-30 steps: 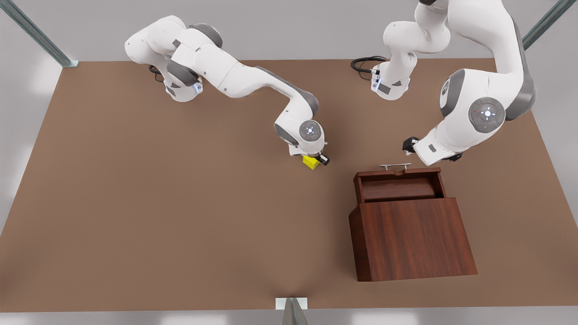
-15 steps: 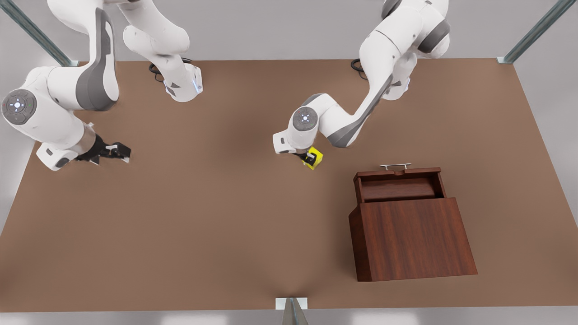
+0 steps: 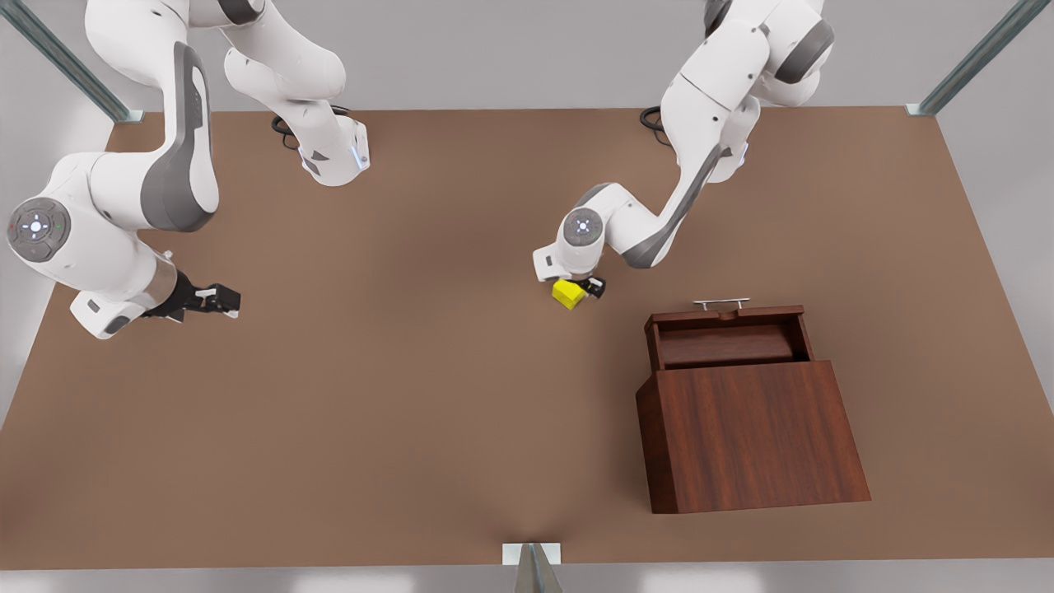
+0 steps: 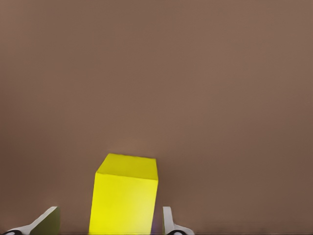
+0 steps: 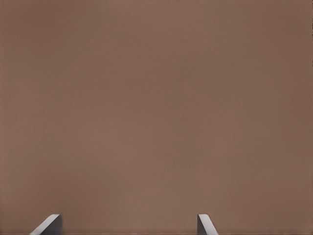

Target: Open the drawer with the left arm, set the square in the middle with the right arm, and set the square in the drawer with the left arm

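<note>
- My left end effector (image 3: pixel 581 288) is down over the yellow cube (image 3: pixel 567 294) near the middle of the bench (image 3: pixel 395 395). My wrist view has the cube (image 4: pixel 124 195) sitting between my fingertips (image 4: pixel 167 220).
- Fingers are spread there, one on each side of the cube, with a gap still visible on at least one side, so I'm around it, not pinching it.
- The cube rests on the bench, just off the drawer's corner toward the front view's left.
- The drawer (image 3: pixel 725 336) is pulled out of the cabinet (image 3: pixel 753 436), its silver handle (image 3: pixel 721 303) facing the arms' bases. Nothing inside it as far as I can see.
- My right end effector (image 3: pixel 216 298) hangs over bare bench on the front view's left, well apart from everything, fingers spread (image 5: pixel 49 225) and holding nothing. That arm is just waiting.
</note>
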`<state>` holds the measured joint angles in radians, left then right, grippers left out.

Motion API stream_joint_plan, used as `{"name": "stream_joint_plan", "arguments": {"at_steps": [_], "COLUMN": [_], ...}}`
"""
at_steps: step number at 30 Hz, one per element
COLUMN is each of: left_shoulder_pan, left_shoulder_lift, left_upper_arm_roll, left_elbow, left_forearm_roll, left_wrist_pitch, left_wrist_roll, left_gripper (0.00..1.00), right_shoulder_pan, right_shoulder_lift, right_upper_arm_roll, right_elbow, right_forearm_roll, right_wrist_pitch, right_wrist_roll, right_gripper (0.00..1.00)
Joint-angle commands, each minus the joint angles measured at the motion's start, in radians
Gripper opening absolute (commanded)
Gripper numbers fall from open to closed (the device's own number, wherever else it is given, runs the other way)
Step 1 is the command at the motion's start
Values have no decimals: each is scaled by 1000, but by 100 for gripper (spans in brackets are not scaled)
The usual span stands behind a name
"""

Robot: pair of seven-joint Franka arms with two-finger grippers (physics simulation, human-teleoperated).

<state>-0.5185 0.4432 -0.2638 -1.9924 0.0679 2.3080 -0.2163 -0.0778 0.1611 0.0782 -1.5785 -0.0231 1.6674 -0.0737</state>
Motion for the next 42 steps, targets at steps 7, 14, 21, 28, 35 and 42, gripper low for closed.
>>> {"name": "stream_joint_plan", "arguments": {"at_steps": [7, 14, 21, 28, 35, 42], "left_shoulder_pan": [-6, -11, -12, -11, 2, 17], "left_shoulder_lift": [41, 84, 118, 121, 100, 77], "left_upper_arm_roll": [0, 1, 0, 8, 8, 8], "left_elbow": [-39, -39, -35, -34, -34, -34], "left_forearm_roll": [0, 3, 17, 29, 18, 15], "left_wrist_pitch": [80, 111, 137, 149, 137, 130], "left_wrist_roll": [0, 0, 2, 2, -3, -15], "left_gripper": [100, 100, 69, 61, 61, 61], "right_shoulder_pan": [-2, 0, -2, -2, -2, -2], "right_shoulder_lift": [-2, -2, -5, -3, -3, -6], "right_upper_arm_roll": [0, -2, -1, 0, 0, -2], "right_elbow": [3, 5, 6, 6, 6, 9], "right_forearm_roll": [-1, 0, 2, 2, 2, 3], "right_wrist_pitch": [-6, -2, -8, -8, -5, -11], "right_wrist_roll": [-2, 2, 2, 2, 2, 0], "right_gripper": [100, 100, 100, 100, 100, 100]}}
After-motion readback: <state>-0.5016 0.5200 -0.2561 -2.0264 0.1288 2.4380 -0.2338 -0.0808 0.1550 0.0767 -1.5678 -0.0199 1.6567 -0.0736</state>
